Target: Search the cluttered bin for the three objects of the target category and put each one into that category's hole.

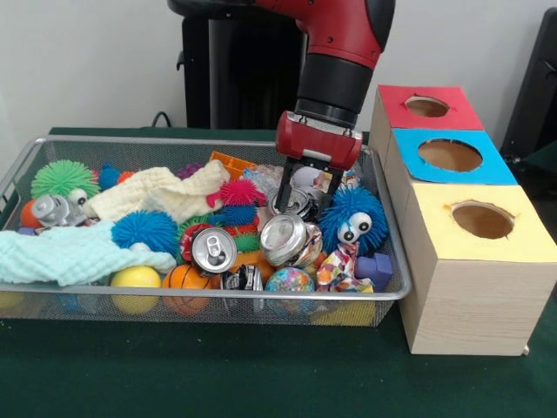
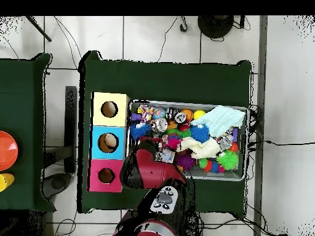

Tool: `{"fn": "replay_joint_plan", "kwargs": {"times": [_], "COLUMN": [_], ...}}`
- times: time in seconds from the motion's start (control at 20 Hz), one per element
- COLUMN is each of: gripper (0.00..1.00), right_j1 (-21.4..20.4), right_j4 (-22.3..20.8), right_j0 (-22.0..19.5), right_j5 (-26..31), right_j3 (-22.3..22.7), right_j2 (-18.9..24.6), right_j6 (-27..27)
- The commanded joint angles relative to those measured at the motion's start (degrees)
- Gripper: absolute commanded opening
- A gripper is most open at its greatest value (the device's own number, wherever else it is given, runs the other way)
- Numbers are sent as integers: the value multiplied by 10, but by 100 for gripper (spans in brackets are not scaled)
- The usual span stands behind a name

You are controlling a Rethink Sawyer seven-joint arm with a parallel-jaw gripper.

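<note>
Hand: your hand [image 1: 302,202] is down in the wire bin [image 1: 261,299], fingers spread around a crushed can [image 1: 298,205].
Cans: you can count four. One sits between the fingers, one [image 1: 285,239] just below the hand, one [image 1: 213,250] further left, one [image 1: 57,210] far left.
Spiky balls: several; the blue, googly-eyed one [image 1: 354,219] is just right of the hand.
Boxes: three, right of the hand: red [image 1: 426,107], blue [image 1: 449,156], yellow [image 1: 482,219], one hole each.

You had one camera set low and close across the tabletop [image 1: 174,374], facing the wire bin [image 1: 35,152] and the three-hole box [image 1: 470,287]. Your other looked straight down from high up, taking in the whole tabletop [image 2: 166,74]; both shared bin [image 2: 241,177] and box [image 2: 95,144].
</note>
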Motion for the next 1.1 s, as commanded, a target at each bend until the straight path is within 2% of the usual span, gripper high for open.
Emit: {"fn": "replay_joint_plan", "kwargs": {"times": [0.05, 0.1, 0.15, 0.35, 0.65, 1.1], "gripper": [100, 100, 0, 0, 0, 0], "right_j1": [11, 11, 12, 15, 15, -10], "right_j4": [13, 11, 12, 16, 10, 0], "right_j0": [-17, -18, -16, -9, -19, -18], "right_j5": [-29, -30, -30, -27, -11, -6], "right_j3": [0, 0, 0, -1, 1, 34], "right_j2": [34, 34, 33, 24, 33, 22], "right_j6": [115, 115, 114, 110, 107, 110]}}
